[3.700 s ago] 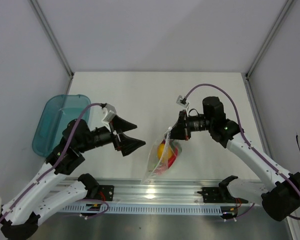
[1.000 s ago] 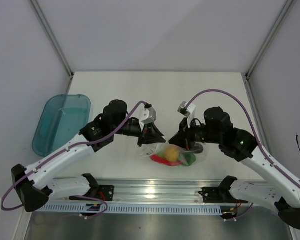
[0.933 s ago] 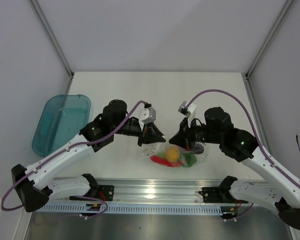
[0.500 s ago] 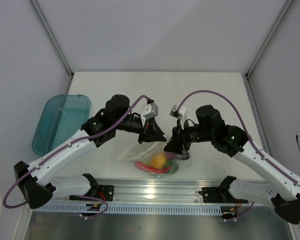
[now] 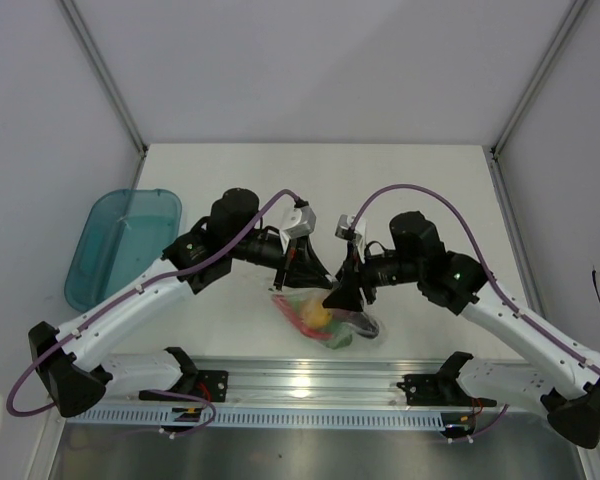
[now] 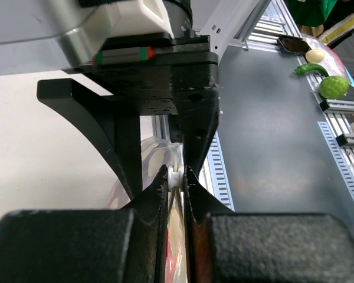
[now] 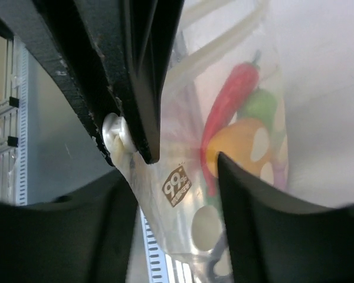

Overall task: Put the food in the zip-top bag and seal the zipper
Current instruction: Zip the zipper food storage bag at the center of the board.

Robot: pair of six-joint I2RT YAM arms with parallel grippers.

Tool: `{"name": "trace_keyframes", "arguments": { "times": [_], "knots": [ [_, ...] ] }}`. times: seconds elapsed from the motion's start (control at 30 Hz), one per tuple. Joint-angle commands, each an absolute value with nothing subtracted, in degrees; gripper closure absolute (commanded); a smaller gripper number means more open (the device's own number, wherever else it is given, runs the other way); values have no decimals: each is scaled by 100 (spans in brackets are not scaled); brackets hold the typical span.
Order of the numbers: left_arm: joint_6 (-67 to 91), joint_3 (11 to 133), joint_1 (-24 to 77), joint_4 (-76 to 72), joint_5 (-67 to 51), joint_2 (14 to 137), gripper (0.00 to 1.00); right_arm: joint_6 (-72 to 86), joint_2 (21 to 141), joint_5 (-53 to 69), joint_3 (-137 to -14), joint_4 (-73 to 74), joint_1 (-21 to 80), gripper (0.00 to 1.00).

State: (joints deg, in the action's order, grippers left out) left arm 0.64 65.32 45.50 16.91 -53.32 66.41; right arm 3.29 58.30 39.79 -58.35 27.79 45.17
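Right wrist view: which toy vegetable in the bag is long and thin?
The red chili; the yellow pepper and green one beside it are rounded.

A: What carries everything?
B: A white table (image 5: 400, 190), filling the middle of the frame.
A: And on it?
B: A teal tray (image 5: 120, 245) at its left edge, a metal rail (image 5: 310, 385) along the bottom — and a clear bag (image 5: 325, 315) at lower centre, hard to tell if it rests.
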Motion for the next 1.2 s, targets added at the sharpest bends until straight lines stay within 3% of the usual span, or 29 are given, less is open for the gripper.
{"name": "trace_keyframes", "arguments": {
  "times": [0.0,0.17,0.2,0.27,0.7,1.17],
  "knots": [
    [132,6557,4483,1494,-5607,6539,99,184,5897,4446,-5809,2162,4404,51],
    [158,6521,4474,1468,-5607,6513,100,281,6029,4536,-5801,2022,4403,82],
    [167,6530,4474,1459,-5616,6504,99,307,5986,4500,-5783,1978,4403,92],
    [167,6487,4474,1459,-5608,6530,99,378,5959,4404,-5783,1890,4403,100],
    [141,6521,4342,1960,-4966,6724,99,650,5283,3332,-5748,1899,4658,100],
    [132,6355,4140,2022,-5080,6566,99,914,4782,2251,-5766,1951,4658,100]
  ]
}}
